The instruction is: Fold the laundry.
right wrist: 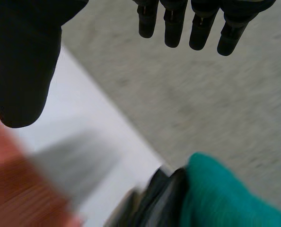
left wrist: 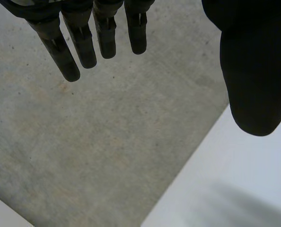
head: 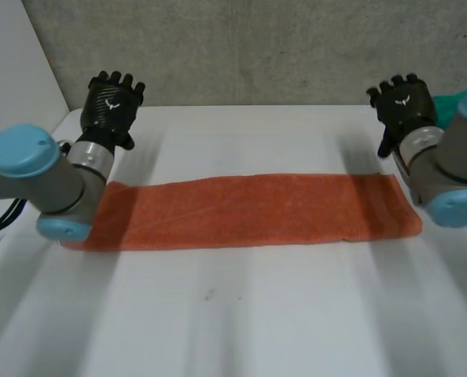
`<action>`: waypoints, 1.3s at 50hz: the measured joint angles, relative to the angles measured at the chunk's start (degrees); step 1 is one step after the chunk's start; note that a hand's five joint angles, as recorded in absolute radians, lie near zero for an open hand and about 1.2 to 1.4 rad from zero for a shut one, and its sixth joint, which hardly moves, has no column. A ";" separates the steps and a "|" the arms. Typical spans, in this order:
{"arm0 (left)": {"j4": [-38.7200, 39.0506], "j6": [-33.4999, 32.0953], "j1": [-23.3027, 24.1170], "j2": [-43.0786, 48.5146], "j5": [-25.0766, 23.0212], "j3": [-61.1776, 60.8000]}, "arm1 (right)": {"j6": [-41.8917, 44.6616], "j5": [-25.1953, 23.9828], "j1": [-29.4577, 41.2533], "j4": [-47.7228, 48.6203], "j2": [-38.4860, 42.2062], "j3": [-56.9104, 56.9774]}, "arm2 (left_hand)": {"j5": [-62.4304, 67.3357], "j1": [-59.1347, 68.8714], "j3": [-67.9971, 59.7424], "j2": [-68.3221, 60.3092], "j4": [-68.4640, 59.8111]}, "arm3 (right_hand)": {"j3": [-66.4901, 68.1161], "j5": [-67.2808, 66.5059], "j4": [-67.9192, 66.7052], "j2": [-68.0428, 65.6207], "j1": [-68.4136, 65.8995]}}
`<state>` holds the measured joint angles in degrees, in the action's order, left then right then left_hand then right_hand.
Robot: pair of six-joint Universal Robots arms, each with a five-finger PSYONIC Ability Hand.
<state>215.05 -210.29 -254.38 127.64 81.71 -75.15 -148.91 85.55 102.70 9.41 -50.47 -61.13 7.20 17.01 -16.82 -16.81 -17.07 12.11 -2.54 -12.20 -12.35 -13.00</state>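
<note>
Orange towel [head: 249, 210] is lying stretched in a long strip across the worktop [head: 241, 314], left hand [head: 112, 106] and right hand [head: 402, 106] hovering behind its ends, not touching.

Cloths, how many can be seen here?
2: an orange towel stretched across the table, and a teal cloth beyond the right arm; more may be hidden.

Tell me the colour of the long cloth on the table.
The cloth is orange-red; the head view shows it best.
</note>
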 measured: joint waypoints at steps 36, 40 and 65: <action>-2.00 16.56 0.32 -20.45 -6.28 -26.31 | 9.28 -4.83 -14.25 -3.74 -0.57 -19.88 | -0.05 -0.03 0.05 0.03 0.08 | 55.63 -54.02 -56.16 -55.08 -50.63; -2.06 16.73 0.31 -22.31 -6.19 -26.61 | 14.18 -3.60 -17.79 -2.24 -5.18 -23.15 | -0.05 -0.03 0.05 0.06 0.07 | 55.63 -54.04 -56.17 -55.07 -50.63; -2.27 17.34 -4.24 -33.65 -5.97 -31.83 | 25.63 -25.40 19.75 23.64 -0.45 -12.98 | -0.31 -0.04 0.08 0.09 0.18 | 56.14 -54.45 -56.42 -55.34 -50.63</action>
<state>212.78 -192.95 -258.62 93.99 75.75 -106.98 -123.27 60.14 122.45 33.05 -50.92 -74.10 6.89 16.97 -16.74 -16.72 -16.89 68.25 -56.99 -68.62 -67.69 -63.62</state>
